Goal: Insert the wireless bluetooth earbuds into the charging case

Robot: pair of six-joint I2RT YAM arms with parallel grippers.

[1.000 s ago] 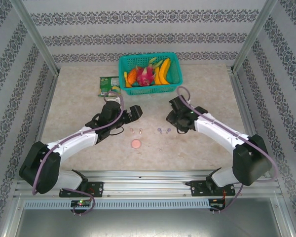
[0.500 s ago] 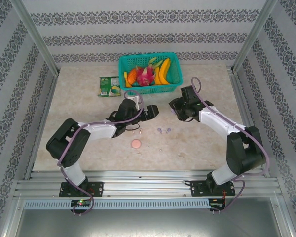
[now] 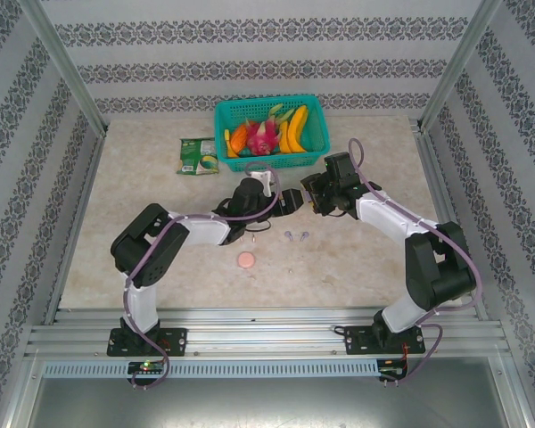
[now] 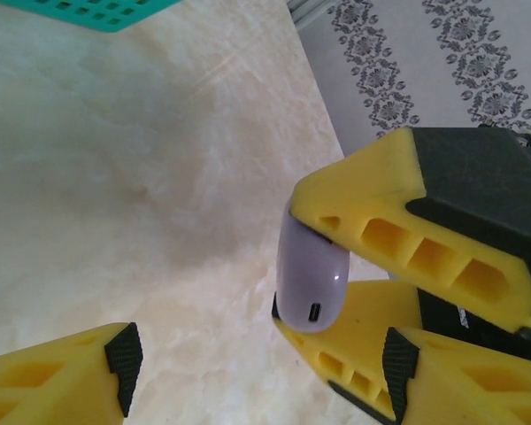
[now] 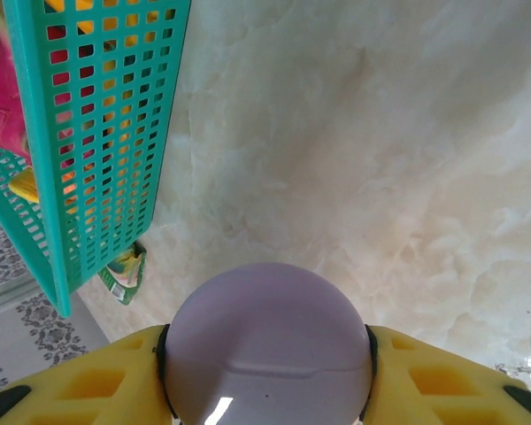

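My right gripper [image 5: 265, 336] is shut on the round lilac charging case [image 5: 267, 350], which is closed and pinched across its width. In the top view the right gripper [image 3: 318, 197] holds the case above the table's middle. The left gripper [image 3: 290, 201] faces it, almost touching. In the left wrist view the case [image 4: 310, 274] shows edge-on, its charging port towards me, between the right gripper's yellow fingers [image 4: 363, 208]. My left gripper [image 4: 261, 367] is open, and the case sits just beyond its jaws, nearer the right one. Two lilac earbuds [image 3: 296, 235] lie on the table below the grippers.
A round pink case [image 3: 247, 259] lies on the table in front of the left forearm. A teal basket [image 3: 276, 162] of toy fruit stands at the back, its wall close on the left in the right wrist view [image 5: 97, 133]. A green packet [image 3: 196, 155] lies left of it.
The left arm has swung right until its gripper meets the right one, and its jaws have narrowed. The right gripper has carried the case slightly back and left.
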